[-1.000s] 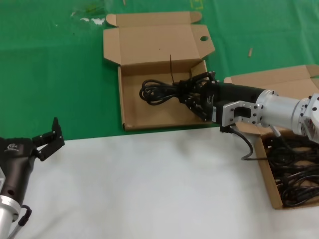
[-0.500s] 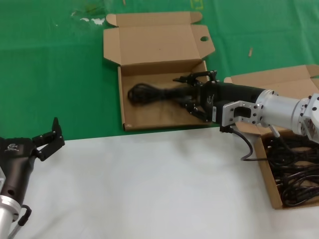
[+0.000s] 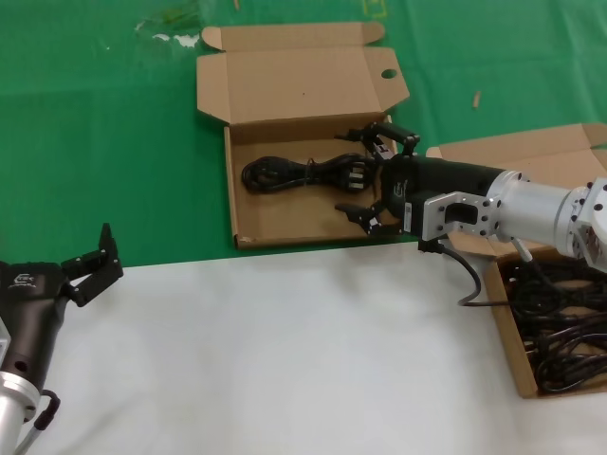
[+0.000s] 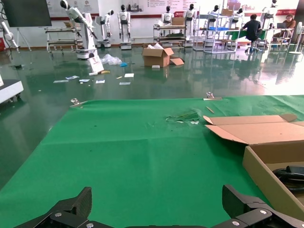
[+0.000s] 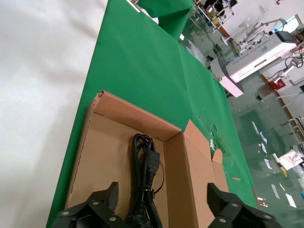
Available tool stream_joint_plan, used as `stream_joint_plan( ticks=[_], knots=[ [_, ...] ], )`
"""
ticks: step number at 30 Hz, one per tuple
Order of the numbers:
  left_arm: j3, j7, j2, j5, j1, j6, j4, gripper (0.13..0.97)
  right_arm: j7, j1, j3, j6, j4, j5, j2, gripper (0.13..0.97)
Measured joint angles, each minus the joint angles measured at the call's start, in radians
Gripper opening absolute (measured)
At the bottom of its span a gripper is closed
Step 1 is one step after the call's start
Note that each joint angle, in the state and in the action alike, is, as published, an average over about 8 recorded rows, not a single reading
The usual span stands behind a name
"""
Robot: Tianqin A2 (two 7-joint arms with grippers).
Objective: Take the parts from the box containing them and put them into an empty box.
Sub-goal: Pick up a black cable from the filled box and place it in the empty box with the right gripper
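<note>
One black power cord [image 3: 302,175] lies flat in the tray of the cardboard box [image 3: 285,216] whose lid has an oval hole [image 3: 389,73]. My right gripper [image 3: 365,175] is open over the tray's right end, its fingers on either side of the cord's plug and apart from it. The right wrist view shows the cord [image 5: 145,173] on the box floor [image 5: 102,152] between the open fingers of the right gripper [image 5: 161,202]. Several more cords [image 3: 564,332] fill the plain box [image 3: 503,327] at the right. My left gripper [image 3: 90,265] is parked at the lower left, open and empty.
A green mat [image 3: 95,123] covers the far table and a white cloth [image 3: 285,351] the near part. The plain box's lid [image 3: 531,152] lies open behind my right arm. The left wrist view shows the left gripper [image 4: 159,209] over green mat, with the holed box [image 4: 266,161] off to one side.
My right gripper lowered the cord into the holed box, then opened and let it go. The cord now lies bundled on the box floor. The left arm has not moved.
</note>
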Motion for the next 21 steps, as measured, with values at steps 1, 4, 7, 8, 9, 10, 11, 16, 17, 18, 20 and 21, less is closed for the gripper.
stream_joint_plan(
  ticks=[1,4,7,8,9,10,11,16,17,18,20,21],
  knots=[
    [0.000,0.000,0.000,0.000,0.000,0.000,0.000,0.966,0.000,0.000,0.000,0.000,0.000,0.000,0.000,0.547],
    [0.000,0.000,0.000,0.000,0.000,0.000,0.000,0.966,0.000,0.000,0.000,0.000,0.000,0.000,0.000,0.624],
    [0.000,0.000,0.000,0.000,0.000,0.000,0.000,0.966,0.000,0.000,0.000,0.000,0.000,0.000,0.000,0.675],
    [0.000,0.000,0.000,0.000,0.000,0.000,0.000,0.966,0.000,0.000,0.000,0.000,0.000,0.000,0.000,0.695],
    [0.000,0.000,0.000,0.000,0.000,0.000,0.000,0.966,0.000,0.000,0.000,0.000,0.000,0.000,0.000,0.716],
    [0.000,0.000,0.000,0.000,0.000,0.000,0.000,0.966,0.000,0.000,0.000,0.000,0.000,0.000,0.000,0.736],
    [0.000,0.000,0.000,0.000,0.000,0.000,0.000,0.966,0.000,0.000,0.000,0.000,0.000,0.000,0.000,0.756],
    [0.000,0.000,0.000,0.000,0.000,0.000,0.000,0.966,0.000,0.000,0.000,0.000,0.000,0.000,0.000,0.838],
    [0.000,0.000,0.000,0.000,0.000,0.000,0.000,0.966,0.000,0.000,0.000,0.000,0.000,0.000,0.000,0.838],
    [0.000,0.000,0.000,0.000,0.000,0.000,0.000,0.966,0.000,0.000,0.000,0.000,0.000,0.000,0.000,0.838],
    [0.000,0.000,0.000,0.000,0.000,0.000,0.000,0.966,0.000,0.000,0.000,0.000,0.000,0.000,0.000,0.850],
    [0.000,0.000,0.000,0.000,0.000,0.000,0.000,0.966,0.000,0.000,0.000,0.000,0.000,0.000,0.000,0.862]
  ],
)
